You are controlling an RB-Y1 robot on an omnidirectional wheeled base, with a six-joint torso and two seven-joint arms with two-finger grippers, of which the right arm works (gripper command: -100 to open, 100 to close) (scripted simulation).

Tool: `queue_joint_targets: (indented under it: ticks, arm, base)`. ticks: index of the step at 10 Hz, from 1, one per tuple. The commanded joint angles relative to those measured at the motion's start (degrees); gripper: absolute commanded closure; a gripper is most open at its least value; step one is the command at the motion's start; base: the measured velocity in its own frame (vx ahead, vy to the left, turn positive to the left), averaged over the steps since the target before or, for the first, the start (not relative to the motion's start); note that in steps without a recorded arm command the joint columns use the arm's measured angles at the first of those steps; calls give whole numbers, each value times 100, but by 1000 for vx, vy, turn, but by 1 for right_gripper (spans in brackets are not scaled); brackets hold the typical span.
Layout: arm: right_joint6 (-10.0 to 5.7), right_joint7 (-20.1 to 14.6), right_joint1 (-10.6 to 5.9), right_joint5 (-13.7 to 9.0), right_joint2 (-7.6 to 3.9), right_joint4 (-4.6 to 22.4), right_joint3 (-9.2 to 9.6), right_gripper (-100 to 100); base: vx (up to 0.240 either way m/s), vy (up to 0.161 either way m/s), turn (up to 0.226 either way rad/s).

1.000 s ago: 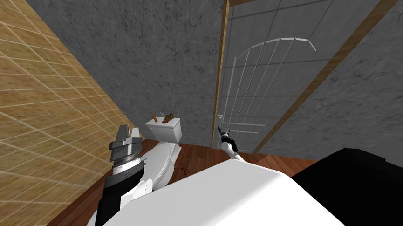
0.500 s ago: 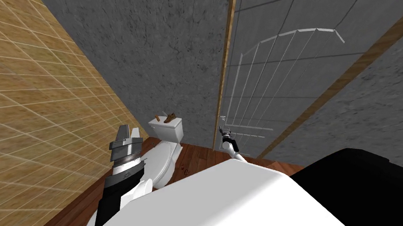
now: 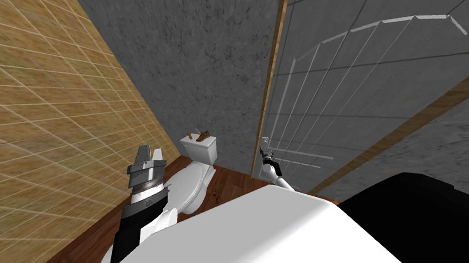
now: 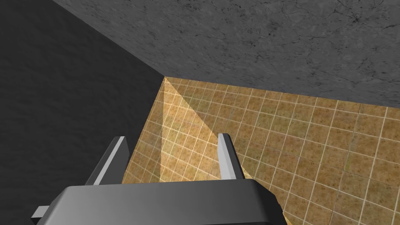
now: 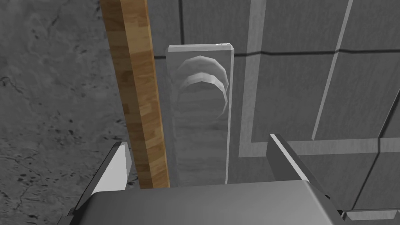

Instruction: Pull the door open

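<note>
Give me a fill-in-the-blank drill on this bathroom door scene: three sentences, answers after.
1. The right gripper, facing the handle plate on the door, is ___.
2. The frame strip beside that plate is made of ___.
3. The left gripper, also open, points at a wall covered in ___.
Missing words: open; wood; tiles.

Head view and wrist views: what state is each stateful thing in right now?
Door: looks shut in its wooden frame.
Door handle: not gripped.
Right end effector: open, at the door handle.
Left end effector: open, holding nothing.
Toilet lid: down.
</note>
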Motion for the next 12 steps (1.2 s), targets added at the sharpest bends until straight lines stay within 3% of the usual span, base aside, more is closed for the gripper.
queue_joint_targets:
  ticks: [1, 7, 8, 9, 10, 12]
  arm:
    - [-72, -163, -47, -15, -128, 214, -88, -100]
    - [-215, -543, -129, -248, -613, 833, -667, -100]
    - [-229, -581, -137, -271, -662, 896, -726, -100]
    - [-252, -653, -167, -215, -664, 950, -644, -100]
    - [-252, -653, -167, -215, -664, 950, -644, 100]
    - [-252, -653, -167, -215, -664, 950, -644, 100]
  base:
    - [39, -27, 207]
    - [41, -53, 241]
    - [34, -39, 240]
    - [16, -21, 43]
    - [-2, 1, -41]
    - [-6, 6, -6]
